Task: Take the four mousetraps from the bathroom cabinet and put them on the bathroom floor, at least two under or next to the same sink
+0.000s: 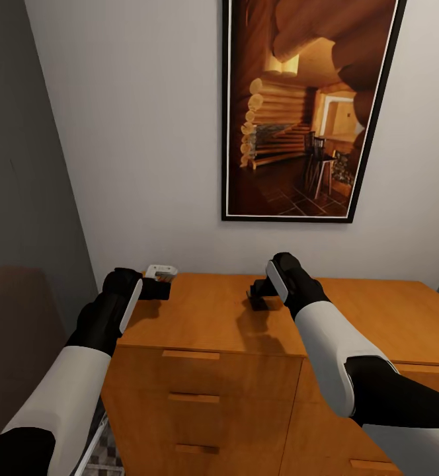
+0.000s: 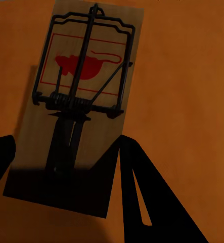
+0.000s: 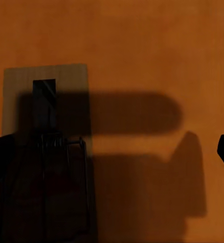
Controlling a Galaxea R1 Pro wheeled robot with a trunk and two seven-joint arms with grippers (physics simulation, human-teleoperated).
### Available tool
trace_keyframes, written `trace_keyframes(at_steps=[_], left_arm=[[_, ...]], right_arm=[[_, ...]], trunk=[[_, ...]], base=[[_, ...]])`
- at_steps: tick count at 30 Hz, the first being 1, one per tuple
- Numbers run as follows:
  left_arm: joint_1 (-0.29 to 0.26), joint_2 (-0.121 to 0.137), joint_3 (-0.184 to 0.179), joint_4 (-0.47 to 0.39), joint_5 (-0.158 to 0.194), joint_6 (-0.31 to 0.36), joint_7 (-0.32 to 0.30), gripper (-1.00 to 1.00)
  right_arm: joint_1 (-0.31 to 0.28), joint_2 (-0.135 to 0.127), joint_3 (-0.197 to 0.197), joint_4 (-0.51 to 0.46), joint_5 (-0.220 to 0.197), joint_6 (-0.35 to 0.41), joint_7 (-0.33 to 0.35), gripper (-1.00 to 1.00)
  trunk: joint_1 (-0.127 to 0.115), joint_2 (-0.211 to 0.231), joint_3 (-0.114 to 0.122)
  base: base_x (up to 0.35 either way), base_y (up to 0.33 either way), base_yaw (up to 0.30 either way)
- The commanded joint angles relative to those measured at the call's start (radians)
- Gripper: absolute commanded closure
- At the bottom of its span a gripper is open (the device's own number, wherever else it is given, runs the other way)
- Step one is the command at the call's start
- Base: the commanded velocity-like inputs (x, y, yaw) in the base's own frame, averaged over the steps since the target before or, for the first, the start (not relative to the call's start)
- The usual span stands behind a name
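Mousetraps: 2 seen, both flat on cabinet (image 1: 213,317) top. One by the left gripper (image 1: 159,288), near the top's left rear corner; other under the right gripper (image 1: 259,295), mid-top.
Trap at left (image 2: 76,116): pale wood slab, red mouse print in a red-line box, dark wire bar, coil spring across the middle. Lower half in shadow. In head view it shows pale at (image 1: 161,270).
Trap at right (image 3: 46,147): pale slab, dark metal parts, mostly in the gripper's shadow, details hard to read.
Left gripper: 2 dark fingers (image 2: 157,202) spread either side of the trap's near end, holding nothing; whether they touch it can't tell.
Right gripper: fingers wide apart, empty, trap close to one finger.
Cabinet: orange-brown, 5 bar handles seen on drawer fronts.
Wall: 1 black-framed picture (image 1: 305,112) of a log cabin interior.
Floor (image 1: 104,459): patterned tile sliver, left of cabinet.
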Motion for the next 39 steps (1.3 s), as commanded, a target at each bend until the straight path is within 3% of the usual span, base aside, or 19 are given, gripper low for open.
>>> trace_keyframes(at_steps=[1, 39], left_arm=[[-0.001, 0.0, 0.0, -0.001, -0.012, 0.003, -0.008, 1.0], [-0.001, 0.002, 0.001, 0.0, -0.016, 0.003, -0.008, 1.0]], right_arm=[[-0.001, 0.001, -0.004, -0.001, 0.004, 0.004, -0.005, -1.0], [-0.001, 0.001, -0.004, -0.001, 0.006, 0.004, 0.0, -1.0]], trunk=[[0.0, -0.001, -0.001], [0.0, -0.001, -0.001]], base=[[0.0, 0.0, 0.0], [0.0, 0.01, 0.0]])
